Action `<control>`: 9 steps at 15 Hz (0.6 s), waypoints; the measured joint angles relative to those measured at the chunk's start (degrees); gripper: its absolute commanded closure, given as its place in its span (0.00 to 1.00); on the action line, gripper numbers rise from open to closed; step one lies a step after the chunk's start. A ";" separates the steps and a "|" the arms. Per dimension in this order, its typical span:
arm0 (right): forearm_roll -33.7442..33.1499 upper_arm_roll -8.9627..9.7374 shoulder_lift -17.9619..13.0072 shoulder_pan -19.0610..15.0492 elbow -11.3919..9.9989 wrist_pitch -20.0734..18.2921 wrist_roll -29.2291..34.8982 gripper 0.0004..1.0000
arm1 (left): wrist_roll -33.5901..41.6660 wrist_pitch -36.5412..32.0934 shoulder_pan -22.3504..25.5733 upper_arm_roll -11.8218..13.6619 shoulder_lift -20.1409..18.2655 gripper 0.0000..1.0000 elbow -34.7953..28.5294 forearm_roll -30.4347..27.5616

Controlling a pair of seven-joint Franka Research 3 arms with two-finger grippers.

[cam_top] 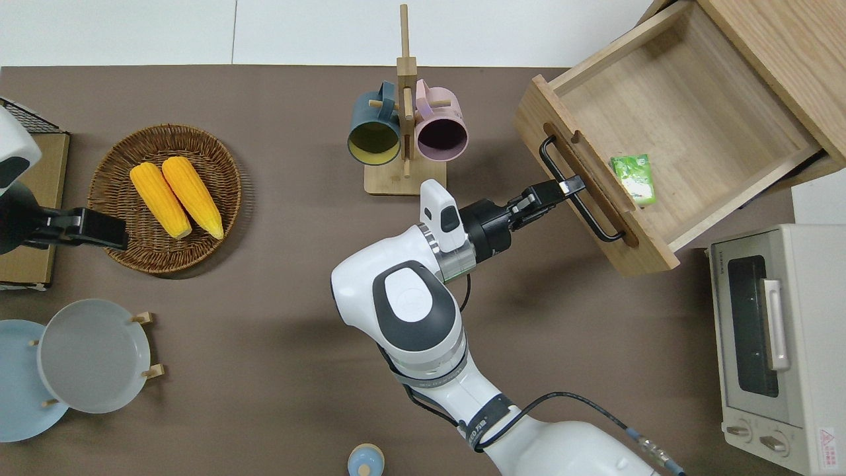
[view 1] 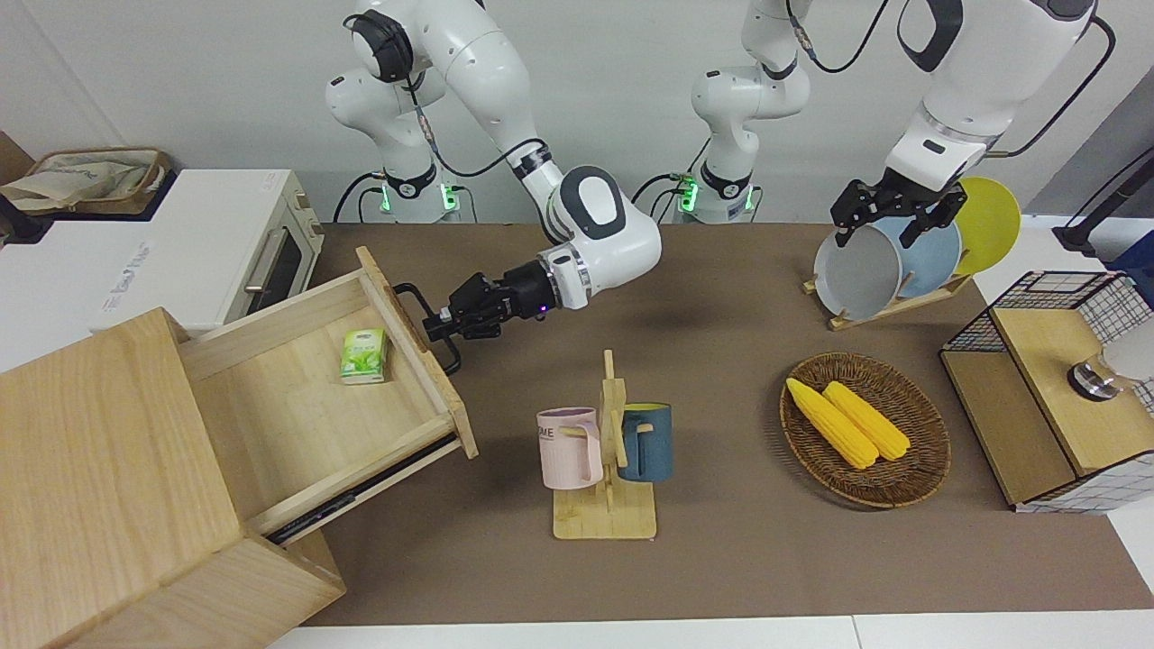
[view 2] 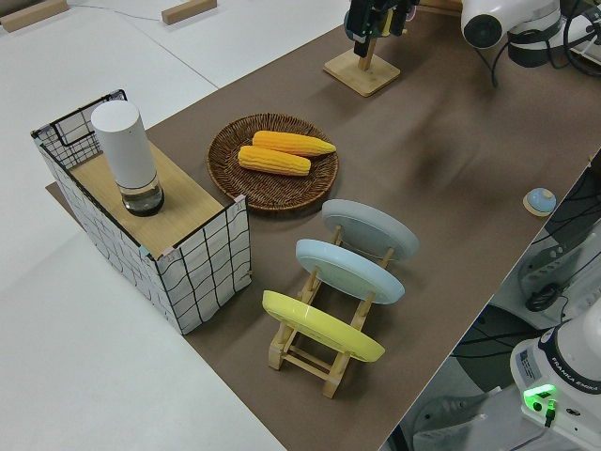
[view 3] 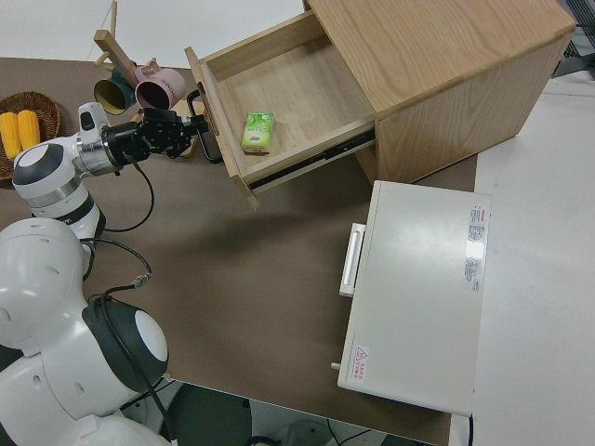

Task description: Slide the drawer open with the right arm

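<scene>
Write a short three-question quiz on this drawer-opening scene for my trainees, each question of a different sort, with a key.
1. True or false: the right tool grips the black handle of the drawer.
2. What lies inside the drawer? A) a corn cob B) a small green packet C) a mug
3. Fill in: the two corn cobs lie in a ____ basket.

Key
1. True
2. B: the green packet lies near the drawer's front panel.
3. Wicker

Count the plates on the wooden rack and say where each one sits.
3, all upright in the rack at the left arm's end: yellow plate farthest from the corn basket, blue plate in the middle, grey plate nearest.
</scene>
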 measured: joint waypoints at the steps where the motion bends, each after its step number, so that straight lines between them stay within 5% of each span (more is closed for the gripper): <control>1: 0.10 0.00 0.00 0.30 0.00 -0.13 0.01 1.00 | 0.00 0.00 0.00 0.00 0.00 0.01 0.00 0.00; 7: 1.14 -0.63 0.01 1.48 0.31 -0.64 0.07 1.00 | 0.00 0.00 0.00 0.00 0.00 0.01 0.00 0.00; 9: 1.21 -0.75 0.07 1.57 0.35 -0.64 0.07 0.72 | 0.00 0.00 0.00 0.00 0.00 0.01 0.00 0.00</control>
